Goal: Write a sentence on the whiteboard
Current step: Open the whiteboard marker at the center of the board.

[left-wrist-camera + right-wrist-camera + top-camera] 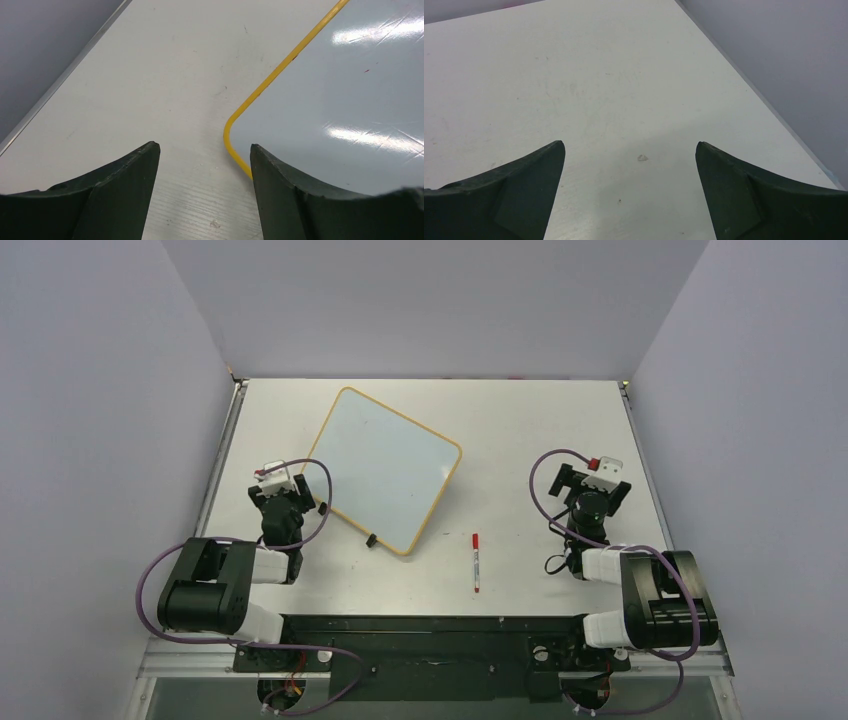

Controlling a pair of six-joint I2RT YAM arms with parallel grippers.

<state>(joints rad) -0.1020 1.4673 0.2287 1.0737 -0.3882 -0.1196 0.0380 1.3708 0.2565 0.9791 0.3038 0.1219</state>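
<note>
The whiteboard [385, 470] lies flat and turned at an angle on the left half of the table, with a yellow frame and a blank white face. The sentence is out of view: no writing shows on the board. My left gripper [283, 483] hangs open just off the board's left edge. In the left wrist view the board [340, 100] shows its rounded yellow corner just ahead of the open left gripper [205, 150]. My right gripper [597, 480] stands open over bare table on the right, and the right wrist view shows nothing between the fingertips of the right gripper [630, 147].
A red-capped marker [476, 562] lies on the table between the two arms, near the front edge. Small black clips [371, 540] sit on the board's near edge. Grey walls enclose the table on the left, back and right.
</note>
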